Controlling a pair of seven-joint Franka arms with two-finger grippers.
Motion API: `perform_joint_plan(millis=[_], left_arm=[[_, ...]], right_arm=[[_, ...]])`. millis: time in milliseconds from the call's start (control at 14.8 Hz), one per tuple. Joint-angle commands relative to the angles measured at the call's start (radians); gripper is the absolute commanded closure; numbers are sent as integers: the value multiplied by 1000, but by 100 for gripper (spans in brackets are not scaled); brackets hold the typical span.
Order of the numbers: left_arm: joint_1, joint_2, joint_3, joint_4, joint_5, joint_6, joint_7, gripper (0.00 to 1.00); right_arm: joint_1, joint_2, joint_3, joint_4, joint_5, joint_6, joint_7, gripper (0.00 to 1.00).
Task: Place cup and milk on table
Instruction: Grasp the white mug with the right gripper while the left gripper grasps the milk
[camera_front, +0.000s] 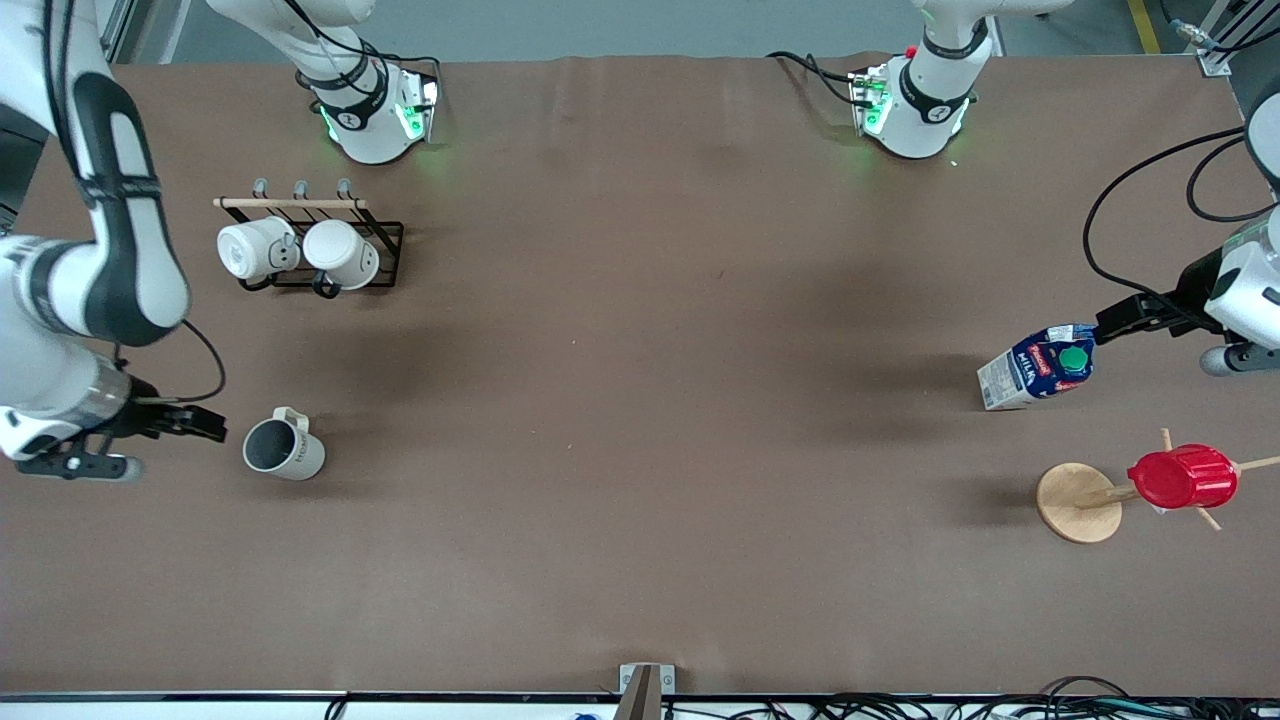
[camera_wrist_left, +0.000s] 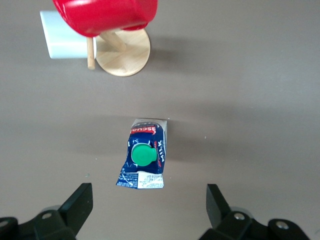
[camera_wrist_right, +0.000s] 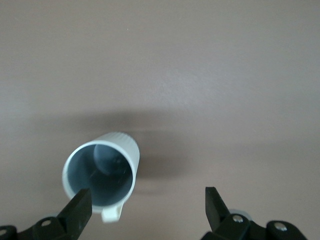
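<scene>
You are seeing both spread pincers, left (camera_front: 1105, 328) and right (camera_front: 215, 425), hovering off the milk (camera_front: 1038, 366) and cup (camera_front: 284, 447) standing near the worktop (camera_front: 640, 420) ends, at 3 and 9 o'clock.

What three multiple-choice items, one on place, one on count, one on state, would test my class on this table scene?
1. Where does the milk stand?
A. on the table, toward the left arm's end
B. in the wire rack
C. on the wooden stand

2. How many white mugs hang on the rack?
A. one
B. two
C. four

3. How are the grippers?
A. both open, holding nothing
B. left shut on the milk
C. right shut on the cup

Answers:
1 A: the carton rests on the bare tabletop, beside the left gripper.
2 B: two mugs show side by side on the rack.
3 A: both wrist views show spread fingers; the right gripper stops short of the cup.
</scene>
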Motion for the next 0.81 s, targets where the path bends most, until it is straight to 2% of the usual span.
perform_joint_plan(millis=[0,472,540,742], left_arm=[[-1,-3,2,-81,-9,90,9,0],[11,69,2,-164,-7,231,9,0],[14,80,2,-175,-7,260,11,0],[14,104,2,-180,-7,269,9,0]], right_arm=[[8,-7,7,-117,-3,156,-66,0],[3,94,10,-113,10,271,-82,1],[8,94,11,-114,10,267,-82,12],[23,94,11,-113,10,261,-85,71]])
